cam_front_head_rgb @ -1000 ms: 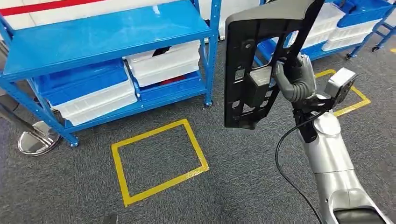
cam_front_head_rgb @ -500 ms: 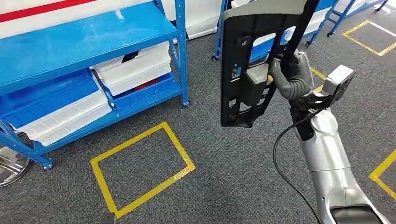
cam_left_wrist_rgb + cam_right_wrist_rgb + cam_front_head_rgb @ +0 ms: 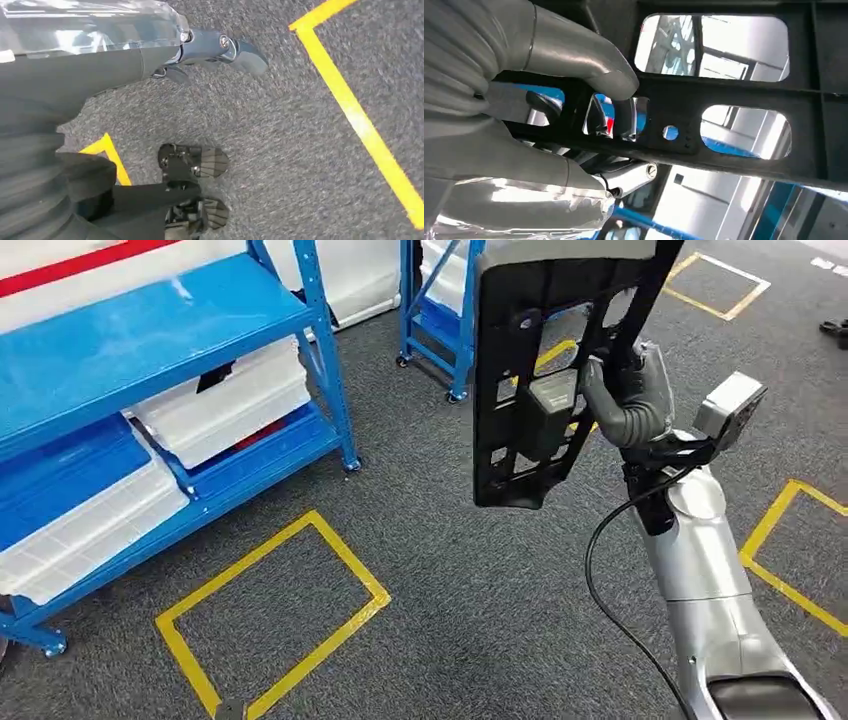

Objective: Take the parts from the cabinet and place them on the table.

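- One large blue shelf rack stands to the robot's left, with a second rack further back; the near one carries at least two white bins and blue bins beneath them.
- Two full yellow tape squares mark the grey carpet, with parts of others at the edges.
- One black plastic panel, the part taken from the cabinet, is held upright in the air ahead of the robot's chest, well above the floor.
- The right hand grasps it, thumb and fingers clenched around a rib through an opening.
- The left hand hangs by the floor; its fingers are released.
- The carry looks about midway, no worktop in sight. Best to keep the panel upright and the grip firm while turning, giving the rack posts clear room.
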You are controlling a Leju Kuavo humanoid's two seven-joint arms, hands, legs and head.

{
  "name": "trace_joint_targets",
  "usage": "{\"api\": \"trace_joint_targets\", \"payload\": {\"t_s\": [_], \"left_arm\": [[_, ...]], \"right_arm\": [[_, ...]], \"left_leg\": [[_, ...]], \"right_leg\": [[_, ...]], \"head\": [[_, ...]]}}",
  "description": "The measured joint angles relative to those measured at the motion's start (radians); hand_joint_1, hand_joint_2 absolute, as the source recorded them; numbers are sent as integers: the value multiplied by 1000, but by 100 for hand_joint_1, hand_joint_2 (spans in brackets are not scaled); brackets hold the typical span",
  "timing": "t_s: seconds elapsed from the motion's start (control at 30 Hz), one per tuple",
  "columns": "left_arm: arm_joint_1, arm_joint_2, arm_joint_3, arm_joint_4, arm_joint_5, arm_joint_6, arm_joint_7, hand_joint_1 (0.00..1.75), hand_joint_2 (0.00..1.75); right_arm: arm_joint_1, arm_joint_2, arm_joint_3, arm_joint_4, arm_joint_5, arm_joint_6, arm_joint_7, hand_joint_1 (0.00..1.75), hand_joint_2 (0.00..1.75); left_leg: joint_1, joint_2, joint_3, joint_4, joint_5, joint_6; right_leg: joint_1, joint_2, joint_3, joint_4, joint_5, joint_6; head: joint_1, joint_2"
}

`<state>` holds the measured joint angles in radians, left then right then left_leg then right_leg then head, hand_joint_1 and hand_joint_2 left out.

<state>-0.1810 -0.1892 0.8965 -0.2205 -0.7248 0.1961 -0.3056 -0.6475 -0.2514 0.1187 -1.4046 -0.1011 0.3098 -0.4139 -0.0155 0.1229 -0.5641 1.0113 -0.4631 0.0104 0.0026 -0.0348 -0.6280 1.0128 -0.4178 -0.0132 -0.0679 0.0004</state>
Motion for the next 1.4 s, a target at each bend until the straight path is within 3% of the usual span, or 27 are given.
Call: {"api": "trace_joint_targets", "payload": {"t_s": [0.07, 0.13, 0.2, 0.27, 0.3, 0.33, 0.37, 0.5, 0.53, 0.57, 0.6, 0.67, 0.7, 0.73, 0.83, 0.87, 0.9, 0.93, 1.03, 1.07, 1.13, 1.2, 1.23, 1.27, 1.33, 1.37, 1.4], "left_arm": [[-2, 0, 0, 0, -1, 0, 0, 0, 175], [3, 0, 0, 0, 0, 2, 0, 0, 175], [6, 1, 2, 0, 0, 4, 2, 0, 175], [5, 1, 2, 0, 0, 5, 2, 0, 175], [4, 1, 2, 0, 0, 5, 2, 0, 175], [4, 1, 2, 0, 0, 5, 2, 0, 175], [4, 1, 3, 0, 0, 5, 2, 0, 175], [1, 1, 4, 0, -2, 8, 2, 0, 175], [-2, 0, 4, 0, -4, 8, 3, 0, 175], [-2, 0, 3, 0, -5, 8, 2, 0, 175], [-3, 0, 3, 0, -6, 8, 3, 0, 175], [0, 1, 4, 0, -8, 8, 3, 0, 175], [0, 2, 4, 0, -9, 8, 3, 0, 175], [0, 2, 4, 0, -10, 8, 4, 0, 175], [-1, 2, 3, 0, -12, 8, 4, 0, 175], [-2, 2, 3, 0, -12, 8, 4, 0, 175], [-2, 2, 3, 0, -12, 9, 4, 0, 175], [-2, 2, 3, 0, -12, 10, 4, 0, 175], [-2, 2, 3, 0, -12, 11, 4, 0, 175], [-3, 1, 4, 0, -12, 12, 4, 0, 175], [0, 1, 3, 0, -11, 13, 4, 0, 175], [6, 1, 4, 0, -10, 13, 6, 0, 175], [8, 2, 4, 0, -9, 14, 6, 0, 175], [8, 2, 4, 0, -9, 14, 6, 0, 175], [7, 2, 4, 0, -9, 14, 6, 0, 175], [6, 2, 4, 0, -9, 14, 8, 0, 175], [6, 2, 4, 0, -9, 14, 9, 0, 175]], "right_arm": [[-3, 0, 0, 0, -2, 1, -2, 175, 175], [-1, 2, 0, 0, -2, 6, -3, 175, 175], [3, 2, 0, 2, -3, 11, -4, 175, 175], [5, 2, 0, 3, -3, 11, -4, 175, 175], [4, 2, 0, 3, -3, 11, -4, 175, 175], [4, 2, 0, 3, -3, 11, -4, 175, 175], [1, 2, 0, 3, -3, 11, -5, 175, 175], [3, -3, 0, 4, -3, 10, -5, 175, 175], [6, -6, 0, 4, -4, 10, -5, 175, 175], [-1, -9, 0, 4, -4, 10, -5, 175, 175], [-6, -9, 0, 4, -4, 10, -5, 175, 175], [-3, -8, 0, 5, -4, 10, -5, 175, 175], [-1, -8, 0, 8, -4, 10, -4, 175, 175], [0, -8, 0, 9, -4, 10, -3, 175, 175], [-3, -8, 0, 8, -4, 11, -2, 175, 175], [-7, -8, 0, 8, -4, 10, -1, 175, 175], [-14, -8, 0, 8, -3, 11, 0, 175, 175], [-17, -7, 0, 7, -3, 11, 1, 175, 175], [-17, -7, 0, 6, -3, 10, 2, 175, 175], [-15, -7, 0, 5, -3, 10, 2, 175, 175], [-21, -7, 0, 2, -3, 10, 3, 175, 175], [-17, -4, 0, 2, -3, 11, 3, 175, 175], [-13, -4, 0, 2, -3, 11, 3, 175, 175], [-11, -4, 0, 2, -3, 11, 3, 175, 175], [-11, -4, 0, 1, -3, 11, 3, 175, 175], [-11, -4, 0, 0, -3, 11, 3, 175, 175], [-12, -4, 0, 0, -3, 10, 3, 175, 175]], "left_leg": [[9, -87, -28, 66, -52, -10], [12, -111, -100, 230, -130, -14], [12, -115, -149, 326, -148, -14], [17, -117, -110, 233, -75, -15], [21, -131, -60, 121, -15, -14], [25, -159, -32, 56, 14, -13], [31, -208, -21, 27, -1, -13], [24, -168, -16, 12, 8, 9], [27, -153, -11, 1, 14, 17], [26, -143, -7, -5, 17, 23], [23, -132, -8, -6, 18, 25], [19, -107, -9, -6, 16, 27], [18, -94, -10, -5, 15, 28], [17, -83, -9, -5, 14, 28], [15, -60, -5, -5, 10, 26], [13, -52, -2, -5, 8, 23], [9, -43, 0, -6, 5, 19], [4, -35, 0, -4, 3, 14], [4, -1, 7, -8, -3, 4], [6, -22, 2, 3, -15, -6], [12, -100, -35, 98, -73, -9], [13, -116, -118, 271, -148, -12], [13, -116, -149, 328, -159, -13], [13, -116, -155, 327, -141, -14], [18, -120, -103, 197, -52, -13], [22, -138, -62, 101, 0, -14], [29, -185, -37, 40, 11, -13]], "right_leg": [[-8, 20, 4, -6, 5, -7], [-8, 43, 2, -6, 8, -15], [-9, 72, 1, -3, 8, -14], [-10, 99, 2, 2, 7, -13], [-12, 116, 2, 7, 5, -10], [-12, 125, 0, 11, 2, -6], [-8, 138, -9, 20, 2, 2], [-21, 184, -23, 9, 18, 35], [-23, 155, -25, 19, 9, 36], [-15, 96, -43, 55, -18, 38], [-16, 64, -78, 127, -56, 42], [-19, 41, -152, 280, -117, 46], [-20, 38, -171, 317, -120, 46], [-21, 36, -163, 302, -102, 46], [-18, 25, -75, 147, -25, 39], [-13, -9, -22, 55, 8, 32], [0, -70, 5, 3, -5, 24], [7, -53, 2, 0, 1, 15], [9, -16, -3, -2, 1, 7], [-6, -5, 5, -11, 7, -2], [-6, 16, 4, -12, 8, -9], [-5, 43, 4, -11, 7, -12], [-5, 57, 4, -9, 7, -12], [-6, 71, 4, -8, 7, -11], [-8, 101, 4, -2, 4, -8], [-10, 115, 4, 5, 1, -3], [-12, 126, 0, 11, -4, 3]], "head": [[-1, 0], [-1, 0], [-1, 0], [-1, 0], [-1, 0], [-1, 0], [0, 0], [0, 0], [0, 0], [1, 0], [0, 0], [0, 0], [0, 0], [0, 0], [0, 0], [0, 0], [0, 0], [0, 0], [0, 0], [0, 0], [0, 0], [0, 0], [0, 0], [0, 0], [0, 0], [0, 0], [0, 0]]}}
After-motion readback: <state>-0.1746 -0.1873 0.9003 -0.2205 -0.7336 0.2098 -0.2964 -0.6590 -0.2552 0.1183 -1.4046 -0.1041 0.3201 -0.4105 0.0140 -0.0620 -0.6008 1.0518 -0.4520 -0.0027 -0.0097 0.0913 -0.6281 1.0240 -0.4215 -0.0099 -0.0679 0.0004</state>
